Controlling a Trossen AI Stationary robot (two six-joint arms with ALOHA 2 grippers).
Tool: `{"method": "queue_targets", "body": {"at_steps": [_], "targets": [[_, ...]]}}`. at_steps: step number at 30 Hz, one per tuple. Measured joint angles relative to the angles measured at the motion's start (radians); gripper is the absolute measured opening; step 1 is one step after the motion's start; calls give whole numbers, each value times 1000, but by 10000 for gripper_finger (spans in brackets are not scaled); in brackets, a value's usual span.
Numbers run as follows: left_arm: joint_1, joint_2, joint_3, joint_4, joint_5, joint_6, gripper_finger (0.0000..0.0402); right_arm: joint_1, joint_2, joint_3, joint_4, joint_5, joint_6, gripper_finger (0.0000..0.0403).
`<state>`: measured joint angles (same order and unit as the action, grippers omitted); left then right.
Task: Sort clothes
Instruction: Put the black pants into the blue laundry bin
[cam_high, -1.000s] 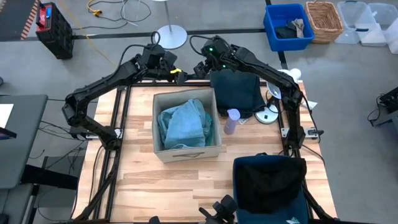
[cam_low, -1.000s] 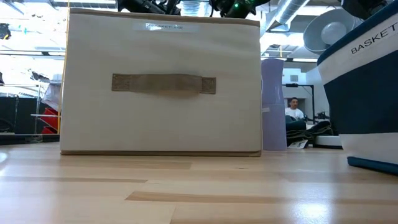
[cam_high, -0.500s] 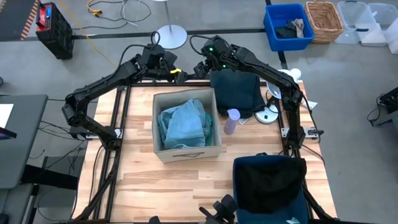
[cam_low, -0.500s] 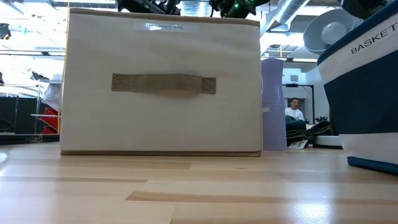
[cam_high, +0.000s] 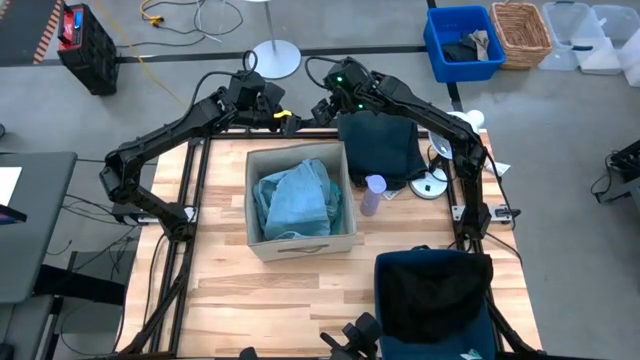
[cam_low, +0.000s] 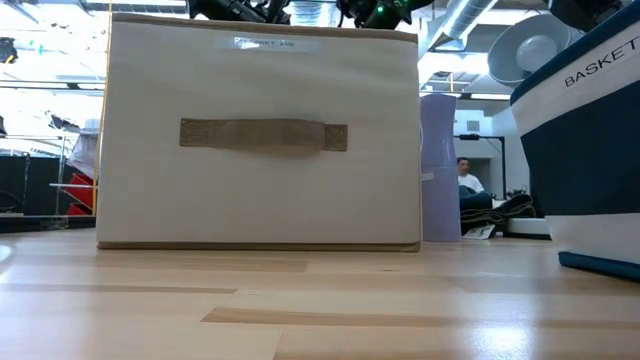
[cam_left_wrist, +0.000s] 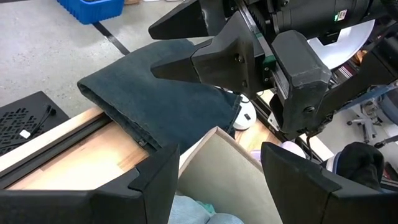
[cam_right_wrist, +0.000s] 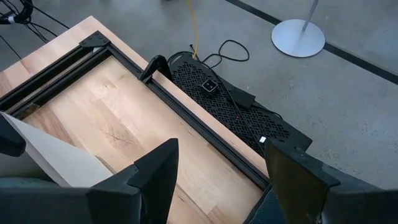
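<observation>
2 robot arms meet above the far edge of the tabletop (cam_high: 230, 290), both sets of fingers spread apart and gripping nothing.

The left gripper (cam_high: 290, 121) hangs over the far rim of the beige box (cam_high: 300, 243), its fingers (cam_left_wrist: 155, 174) wide; beyond them lies the dark green garment (cam_high: 378, 145), draped over the tabletop's far edge, and just past that the right gripper (cam_high: 322, 108). The right gripper's fingers (cam_right_wrist: 158, 171) are also parted, with bare wood and a black frame rail between them. A turquoise garment (cam_high: 295, 200) sits crumpled in the box, below and nearer than both pairs of fingers. A black garment (cam_high: 432, 290) fills the navy bin (cam_low: 590, 150), well apart from either gripper. A lilac cup (cam_high: 372, 195) stands just beside the box.
</observation>
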<state>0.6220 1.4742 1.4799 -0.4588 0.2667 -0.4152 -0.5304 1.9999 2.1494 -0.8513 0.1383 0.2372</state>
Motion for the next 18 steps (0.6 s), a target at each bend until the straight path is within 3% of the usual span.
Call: {"method": "queue_targets", "body": {"at_steps": [18], "targets": [[0, 0, 0, -7, 0, 12, 219, -1, -1, 0, 19, 0, 15, 254]]}}
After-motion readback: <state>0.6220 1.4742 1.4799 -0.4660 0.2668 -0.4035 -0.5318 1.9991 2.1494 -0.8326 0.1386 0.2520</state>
